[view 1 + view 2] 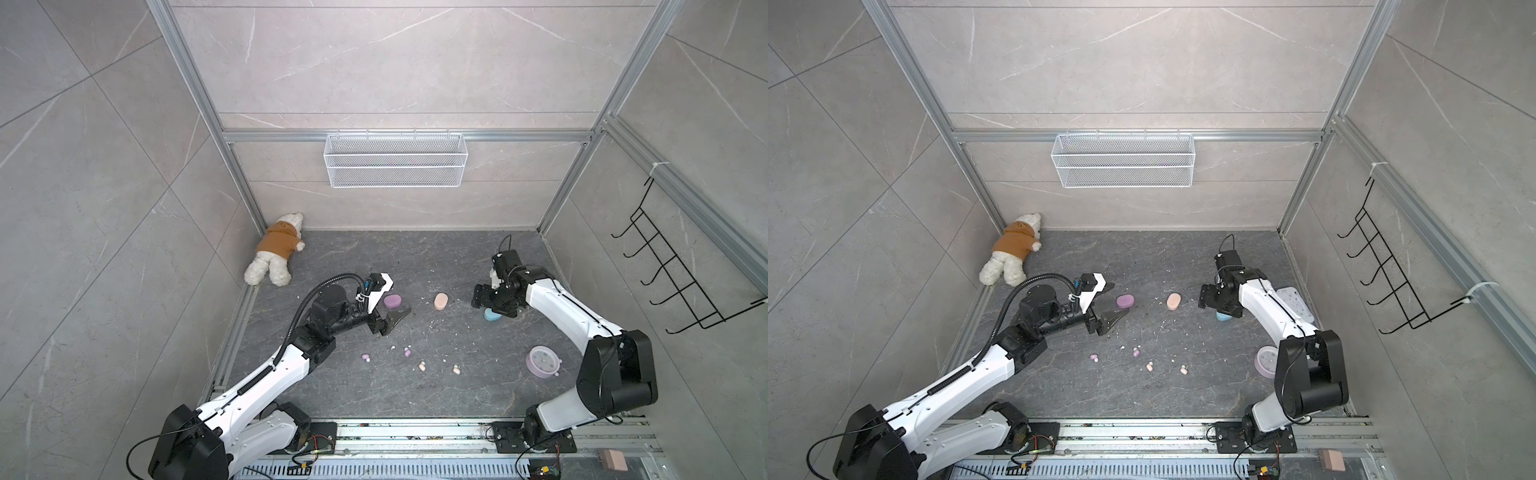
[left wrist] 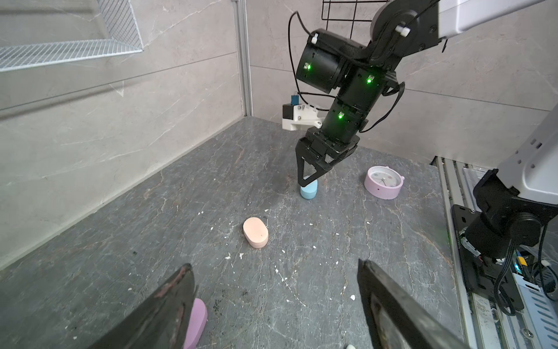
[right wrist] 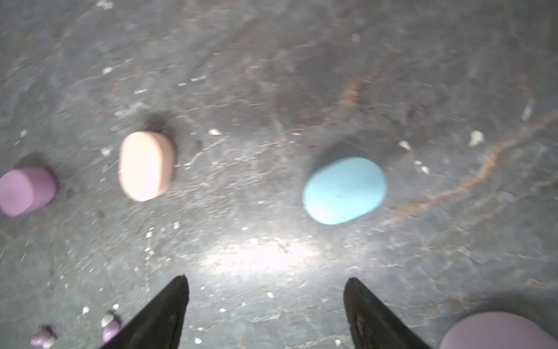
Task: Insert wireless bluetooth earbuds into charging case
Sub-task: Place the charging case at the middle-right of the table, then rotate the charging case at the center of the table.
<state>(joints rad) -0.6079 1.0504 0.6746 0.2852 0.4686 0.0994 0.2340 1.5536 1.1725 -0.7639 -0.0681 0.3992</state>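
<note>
The left gripper (image 2: 273,264) hangs with its jaws spread wide and empty. The lilac charging case (image 1: 392,301) lies just beside one finger; I cannot tell whether they touch. The right gripper (image 3: 265,278) is also wide apart and grips nothing, poised over the blue charging case (image 3: 344,190). The peach charging case (image 1: 440,301) sits between the two. Two lilac earbuds (image 1: 365,357) and two peach earbuds (image 1: 422,366) lie loose on the dark table (image 1: 374,395), nearer the arms' bases.
</note>
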